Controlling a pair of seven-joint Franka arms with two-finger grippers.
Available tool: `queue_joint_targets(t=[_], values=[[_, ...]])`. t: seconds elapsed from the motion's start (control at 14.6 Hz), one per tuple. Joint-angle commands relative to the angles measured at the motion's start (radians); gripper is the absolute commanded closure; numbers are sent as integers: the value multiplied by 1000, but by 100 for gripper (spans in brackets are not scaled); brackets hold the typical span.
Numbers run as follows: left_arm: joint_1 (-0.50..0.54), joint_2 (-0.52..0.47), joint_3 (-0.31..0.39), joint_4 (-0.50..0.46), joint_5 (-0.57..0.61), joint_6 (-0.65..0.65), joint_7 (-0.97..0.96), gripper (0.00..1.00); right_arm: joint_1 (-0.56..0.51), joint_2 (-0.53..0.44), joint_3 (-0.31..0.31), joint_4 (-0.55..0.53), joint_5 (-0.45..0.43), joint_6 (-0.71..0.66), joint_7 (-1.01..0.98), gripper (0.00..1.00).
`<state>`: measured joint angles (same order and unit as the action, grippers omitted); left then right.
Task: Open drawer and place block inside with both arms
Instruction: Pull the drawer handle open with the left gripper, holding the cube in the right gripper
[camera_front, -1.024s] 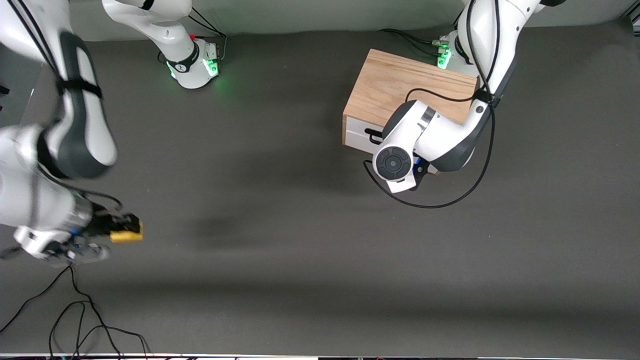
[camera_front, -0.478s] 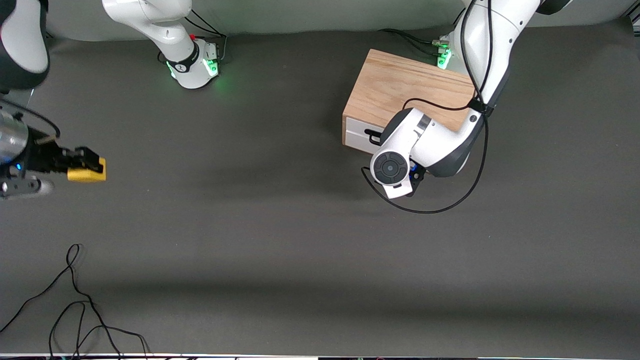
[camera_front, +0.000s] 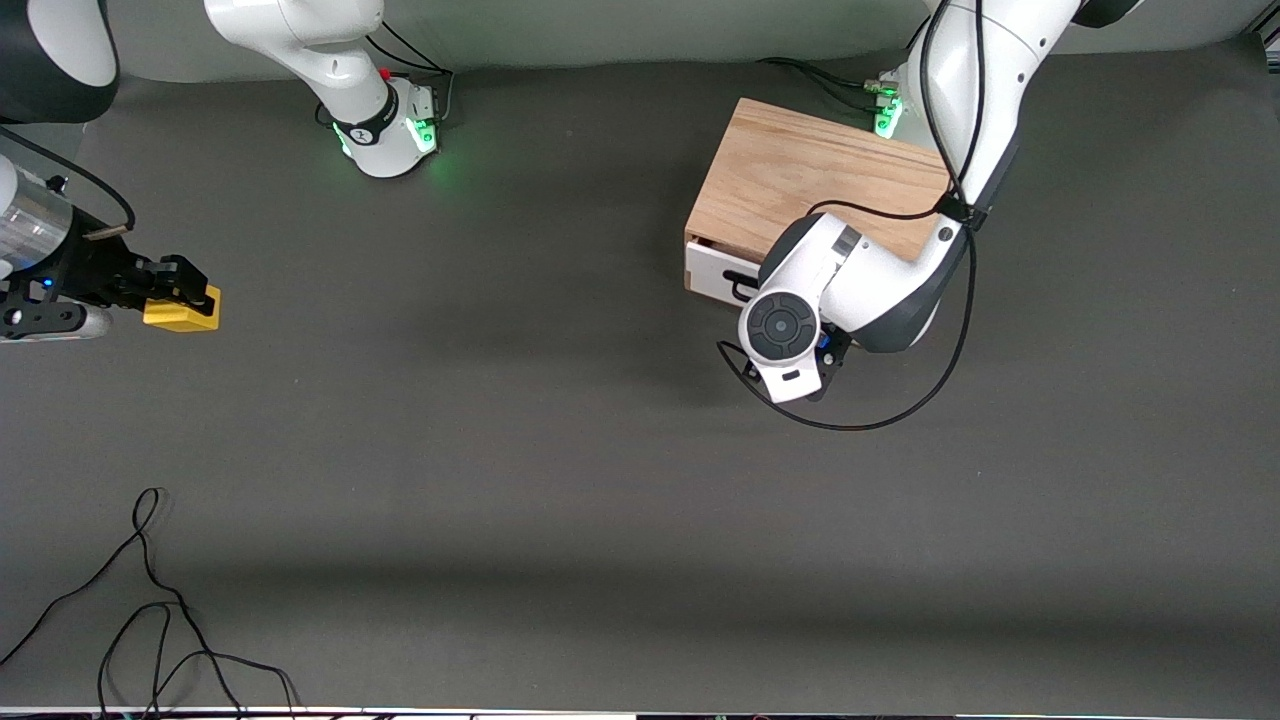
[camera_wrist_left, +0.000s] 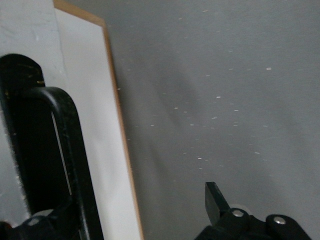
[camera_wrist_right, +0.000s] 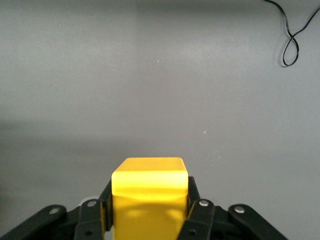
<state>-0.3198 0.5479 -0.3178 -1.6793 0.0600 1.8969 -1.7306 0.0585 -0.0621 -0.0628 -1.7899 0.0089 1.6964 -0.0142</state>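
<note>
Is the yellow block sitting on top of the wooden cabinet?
No, the yellow block is pinched in the right gripper up over the table at the right arm's end, well apart from the wooden cabinet.

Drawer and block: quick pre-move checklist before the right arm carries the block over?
1. Block gripped by the right gripper, up in the air: ok.
2. Block square between the fingers in the right wrist view: ok.
3. Drawer open wide enough to take the block: not ok, only a narrow gap shows under the cabinet top.
4. Left gripper on the drawer's handle: one finger beside the bar; a closed grip: no.
5. Table between block and drawer free of obstacles: ok.
</note>
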Motion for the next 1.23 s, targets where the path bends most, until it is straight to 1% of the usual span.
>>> queue_joint_targets(t=[0.0,0.27,0.75,0.96,1.02,1.09,1.16], values=[[-2,14,6,35,21,157,-4,0,3,-19,0,-28,-20,32,25,72],[13,14,8,50,18,275,-1,0,-2,14,-2,12,-21,35,17,73],[1,15,3,70,17,447,-1,0,-2,30,-2,24,-21,35,13,73],[1,15,2,76,15,450,-3,0,-2,34,-2,26,-21,35,10,73],[1,14,2,76,15,430,-7,0,-2,36,-2,24,-21,35,10,73],[-4,14,2,73,15,389,-9,0,-2,36,-2,24,-21,35,10,73],[-5,9,2,76,17,314,-9,0,-2,36,-2,24,-21,35,10,73]])
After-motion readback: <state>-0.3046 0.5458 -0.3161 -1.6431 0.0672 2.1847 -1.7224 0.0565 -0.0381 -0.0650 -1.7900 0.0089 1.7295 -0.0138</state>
